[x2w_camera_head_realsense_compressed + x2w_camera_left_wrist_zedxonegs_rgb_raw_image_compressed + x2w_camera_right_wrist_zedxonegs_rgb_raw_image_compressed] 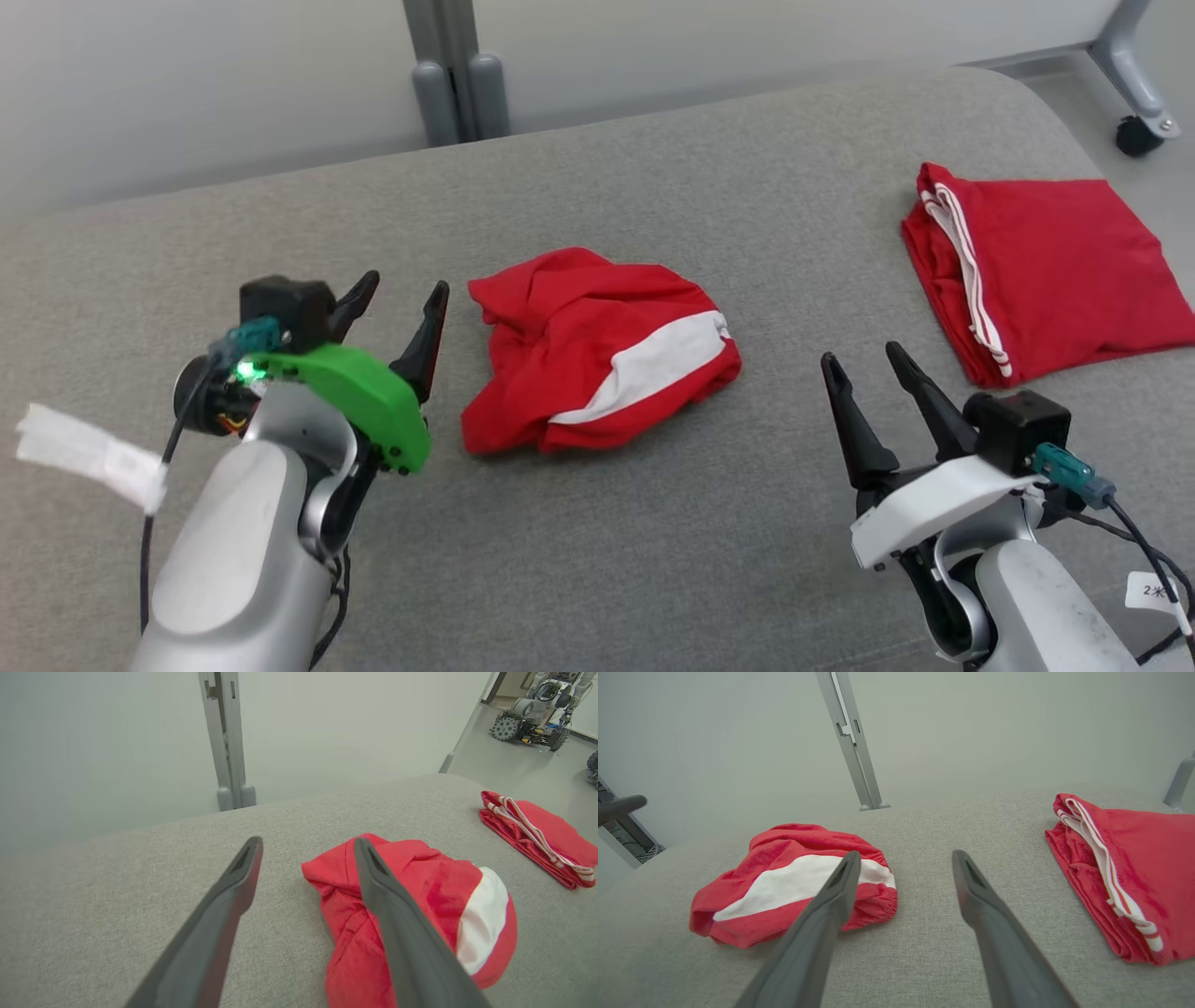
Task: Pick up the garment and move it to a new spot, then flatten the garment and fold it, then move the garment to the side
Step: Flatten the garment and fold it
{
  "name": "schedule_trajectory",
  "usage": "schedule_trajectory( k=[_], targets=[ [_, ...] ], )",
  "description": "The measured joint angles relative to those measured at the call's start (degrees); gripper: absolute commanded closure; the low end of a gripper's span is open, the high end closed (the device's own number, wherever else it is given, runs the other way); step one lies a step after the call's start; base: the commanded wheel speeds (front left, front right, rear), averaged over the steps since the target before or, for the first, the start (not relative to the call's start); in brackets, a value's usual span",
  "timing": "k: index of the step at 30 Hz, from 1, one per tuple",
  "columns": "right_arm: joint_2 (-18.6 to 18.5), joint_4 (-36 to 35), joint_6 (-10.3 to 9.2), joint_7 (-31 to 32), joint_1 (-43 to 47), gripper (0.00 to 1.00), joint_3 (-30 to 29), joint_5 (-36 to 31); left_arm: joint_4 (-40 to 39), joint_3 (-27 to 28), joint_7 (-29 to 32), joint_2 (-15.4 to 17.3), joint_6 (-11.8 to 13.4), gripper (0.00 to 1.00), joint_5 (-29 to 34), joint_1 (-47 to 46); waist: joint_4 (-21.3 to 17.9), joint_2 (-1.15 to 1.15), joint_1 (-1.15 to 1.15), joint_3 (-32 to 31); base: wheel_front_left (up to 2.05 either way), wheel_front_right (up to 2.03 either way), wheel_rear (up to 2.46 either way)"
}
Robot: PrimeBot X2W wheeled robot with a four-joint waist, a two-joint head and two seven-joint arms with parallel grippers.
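Observation:
A crumpled red garment (pixel 597 350) with a white band lies bunched in the middle of the grey table (pixel 709 187). It shows in the left wrist view (pixel 411 905) and the right wrist view (pixel 794 882). My left gripper (pixel 403 287) stands open just left of it, above the cloth, holding nothing (pixel 308 842). My right gripper (pixel 864 359) is open too, off to the garment's right with bare table between its fingers (pixel 906 856).
A second red garment (pixel 1046 271) with white stripes lies folded at the table's far right (pixel 1129 868). Grey table legs and a castor (pixel 1137 135) stand beyond the far edge. A wheeled robot (pixel 537 709) stands on the floor in the background.

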Motion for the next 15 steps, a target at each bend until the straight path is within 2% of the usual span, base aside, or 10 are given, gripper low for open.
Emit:
schedule_trajectory(
  k=[7, 15],
  targets=[
    [0.69, 1.58, 0.00, -1.86, -2.15, 0.00, 1.66, 0.53, 7.56, -2.86, 10.02, -1.67, 0.10, 0.00, -0.14, -11.32, -5.48, 0.00, 0.00, 3.15, 0.00, 0.00, 0.00],
    [1.77, 3.68, 0.00, -4.06, -3.43, 0.00, 2.82, 1.54, 14.44, -6.68, 20.54, -2.30, 0.32, 0.00, 0.84, -18.06, -13.22, 0.00, 0.00, 6.58, 0.00, 0.00, 0.00]
  ],
)
